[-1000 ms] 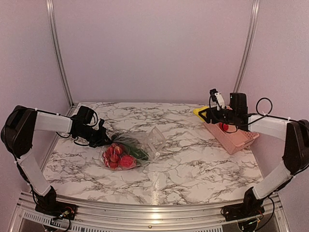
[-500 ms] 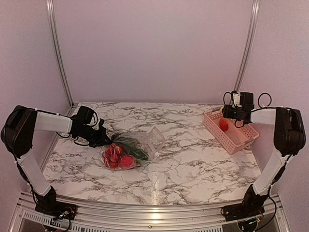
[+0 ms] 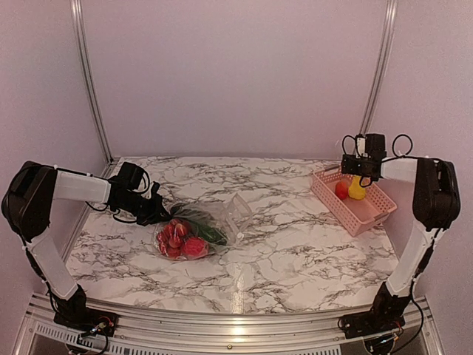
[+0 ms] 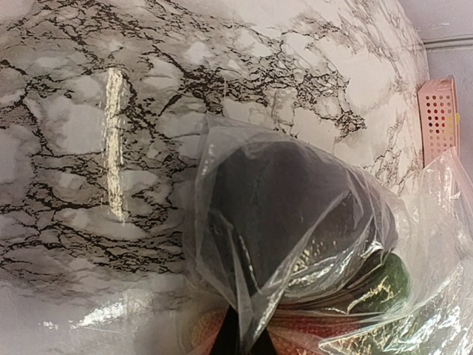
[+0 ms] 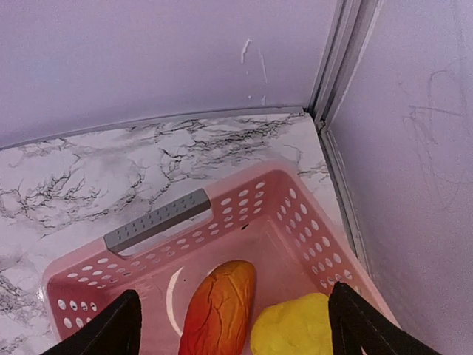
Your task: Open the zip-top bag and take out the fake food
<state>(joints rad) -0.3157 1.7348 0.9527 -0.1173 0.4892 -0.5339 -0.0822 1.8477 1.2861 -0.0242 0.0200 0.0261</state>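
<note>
**Unloading under way: two pieces out, most still bagged**

Noted against the view of one second ago: yellow piece point(image 5: 295, 329) no longer carried above the pink basket point(image 3: 369, 211) but lying in it. Right gripper point(image 3: 361, 170) drawn back toward the far right corner. No shift seen in the bag or on the left side.

Found the zip-top bag point(image 3: 222, 218) lying crumpled left of centre on the table point(image 3: 295, 244), a clear empty flap reaching right. Judged open, though the seal is too crinkled to confirm. Counted most of the fake food point(image 3: 181, 240) still inside: a cluster of red pieces and a dark green cucumber point(image 3: 212, 234). Located two pieces out, a red-orange piece point(image 5: 218, 307) beside the yellow one in the basket, well apart from the bag.

Observed the left gripper point(image 3: 153, 212) at the bag's left end. Judged clamped on a gathered fold of plastic, from film converging at the bottom of the wrist view; fingertips mostly hidden. Observed the right gripper above the basket, fingers point(image 5: 122, 325) spread wide with nothing between.

Judged: removal at an early stage; several pieces left to fetch.

Surface: glossy white marble pattern with dark veins, glare streaks present. Room: plain lilac walls point(image 3: 236, 74), metal posts point(image 3: 90, 81) in the far corners, metal rail point(image 3: 222, 329) along the near edge.
</note>
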